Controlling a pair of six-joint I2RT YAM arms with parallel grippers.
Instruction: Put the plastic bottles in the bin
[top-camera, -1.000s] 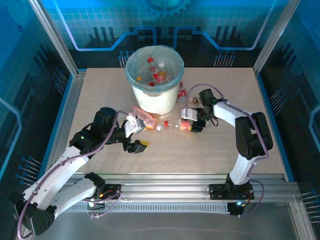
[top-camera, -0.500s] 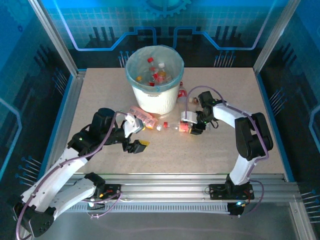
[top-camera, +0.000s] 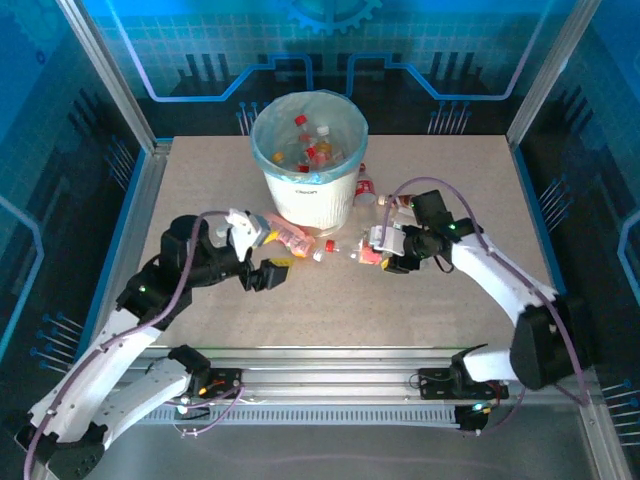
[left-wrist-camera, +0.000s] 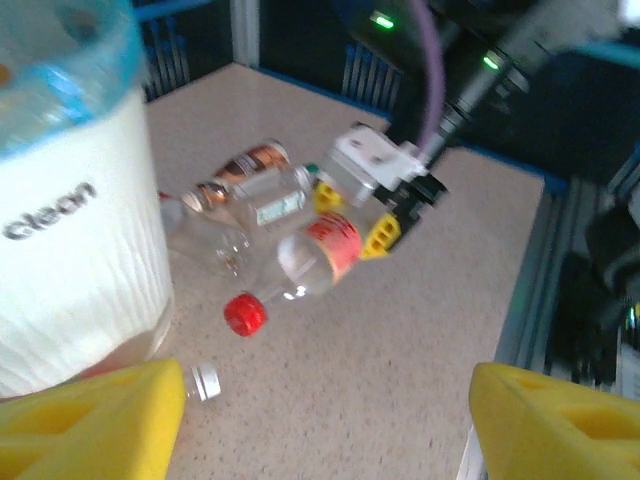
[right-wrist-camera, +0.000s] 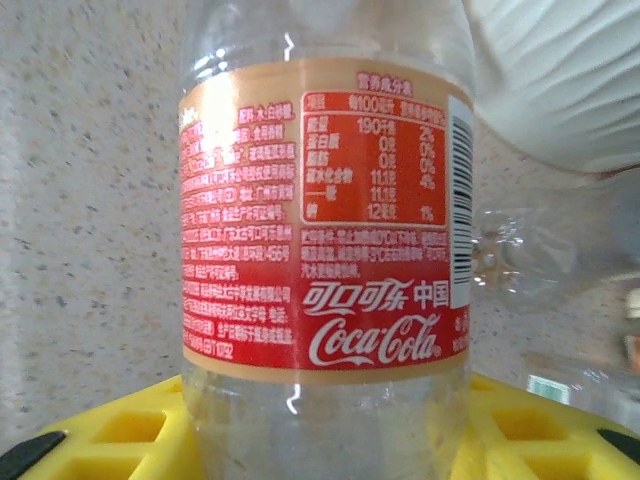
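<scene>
A clear bottle with a red label and red cap is held above the table in front of the bin. My right gripper is shut on its base end. In the right wrist view the bottle sits between both yellow fingers. The left wrist view has the same bottle held by the right gripper. My left gripper stands open by a pink-orange bottle; its jaws hold nothing. A white-capped bottle lies well below its left finger. Several bottles lie inside the bin.
More bottles lie to the right of the bin: a brown-labelled one, a clear one and a crumpled clear one. The bin's white wall is close beyond the held bottle. Metal rails edge the table.
My right gripper has closed around the clear bottle while the right arm's elbow swung outward to the right. My left gripper has shifted a little left and turned.
</scene>
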